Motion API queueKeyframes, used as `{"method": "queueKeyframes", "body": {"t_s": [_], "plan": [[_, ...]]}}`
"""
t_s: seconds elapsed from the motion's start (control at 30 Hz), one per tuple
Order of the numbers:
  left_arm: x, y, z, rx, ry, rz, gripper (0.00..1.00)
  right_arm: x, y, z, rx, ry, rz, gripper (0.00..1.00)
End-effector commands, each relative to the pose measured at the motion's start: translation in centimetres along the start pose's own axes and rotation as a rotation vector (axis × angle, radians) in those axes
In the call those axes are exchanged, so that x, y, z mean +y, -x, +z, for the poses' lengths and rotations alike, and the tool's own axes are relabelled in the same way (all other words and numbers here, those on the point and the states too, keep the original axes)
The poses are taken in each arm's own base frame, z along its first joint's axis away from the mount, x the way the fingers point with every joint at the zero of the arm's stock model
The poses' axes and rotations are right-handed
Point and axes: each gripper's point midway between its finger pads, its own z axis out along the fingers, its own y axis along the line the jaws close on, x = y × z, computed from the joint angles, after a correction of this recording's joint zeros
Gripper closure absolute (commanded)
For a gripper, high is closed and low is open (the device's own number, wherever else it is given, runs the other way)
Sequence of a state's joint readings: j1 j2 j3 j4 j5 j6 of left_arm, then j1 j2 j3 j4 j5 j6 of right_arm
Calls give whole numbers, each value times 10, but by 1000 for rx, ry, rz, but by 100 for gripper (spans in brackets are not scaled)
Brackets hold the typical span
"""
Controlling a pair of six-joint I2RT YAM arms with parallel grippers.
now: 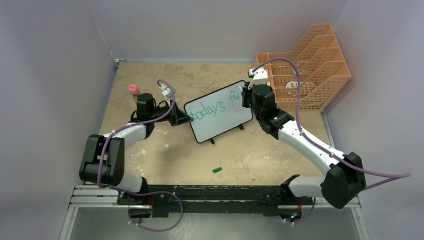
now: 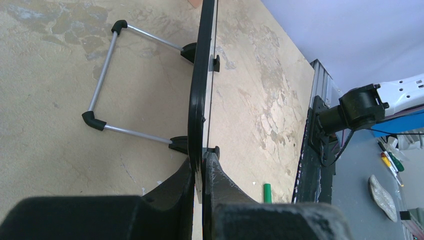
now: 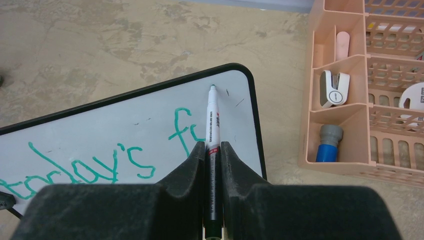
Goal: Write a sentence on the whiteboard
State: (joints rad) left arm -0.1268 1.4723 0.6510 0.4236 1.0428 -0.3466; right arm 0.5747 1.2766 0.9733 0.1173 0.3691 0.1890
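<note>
The whiteboard stands tilted on its feet mid-table, with "today's fu" written on it in green. My left gripper is shut on its left edge. In the left wrist view the black frame runs edge-on between the fingers of that gripper. My right gripper is shut on a marker. The marker's tip rests on the whiteboard near the upper right corner, just right of the "fu". The right gripper holds the marker's barrel.
A green marker cap lies on the table in front of the board and shows as a cap in the left wrist view. An orange mesh file rack stands at the back right. A pink-capped bottle stands behind the left arm.
</note>
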Motion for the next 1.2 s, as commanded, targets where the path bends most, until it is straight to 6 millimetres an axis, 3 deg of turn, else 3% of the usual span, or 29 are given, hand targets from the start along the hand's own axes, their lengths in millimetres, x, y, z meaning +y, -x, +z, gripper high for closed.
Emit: {"method": "queueKeyframes", "body": {"t_s": [0.0,0.57,1.17], "plan": [[-4,21,-1,-36,3,94,100,5,15,0,-37,24,7,100],[-4,21,-1,-37,5,95,100,-3,-19,-9,46,12,23,100],[-4,21,-1,-37,7,96,100,-8,-39,-16,88,-1,34,100]]}}
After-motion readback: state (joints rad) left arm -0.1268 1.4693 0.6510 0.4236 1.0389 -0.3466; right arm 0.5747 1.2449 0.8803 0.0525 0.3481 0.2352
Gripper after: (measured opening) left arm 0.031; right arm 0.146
